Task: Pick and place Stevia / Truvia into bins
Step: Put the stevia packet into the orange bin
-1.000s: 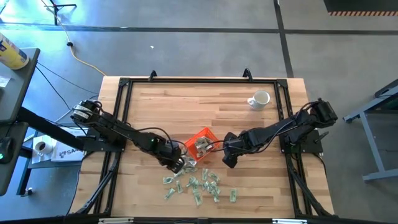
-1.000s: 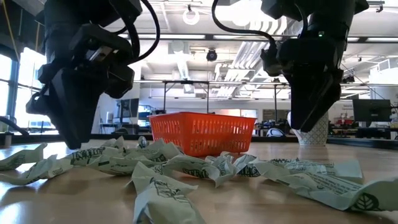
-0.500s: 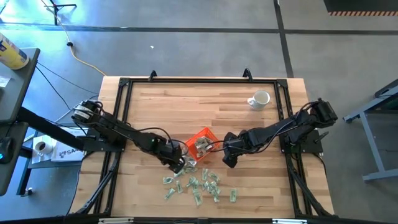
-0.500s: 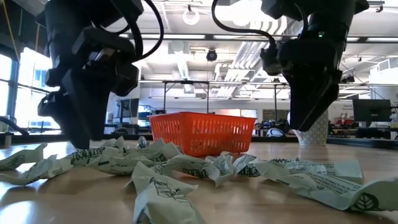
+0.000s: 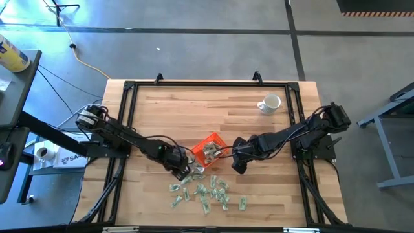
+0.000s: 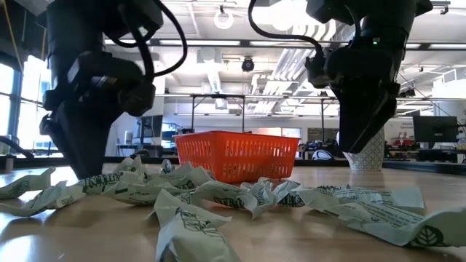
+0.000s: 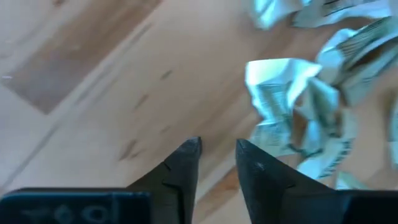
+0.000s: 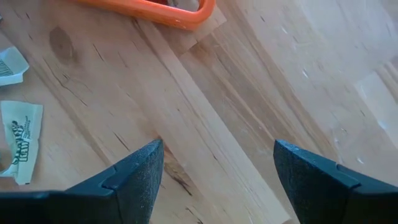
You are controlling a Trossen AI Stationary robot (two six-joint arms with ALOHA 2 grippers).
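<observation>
My left claw (image 7: 214,155) hovers nearly closed and empty at the sachets' (image 5: 208,191) edge — orange tray (image 5: 210,148) just beyond. My right claw (image 8: 217,174) gapes wide over bare counter (image 5: 194,110).

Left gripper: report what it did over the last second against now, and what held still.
In the low view the left gripper moved slightly lower above the sachet pile; its fingers now stand narrowly apart with nothing between them. No sachet was picked up or dropped. The right gripper, open beside the orange tray, the sachets and the white mug stayed put.
</observation>
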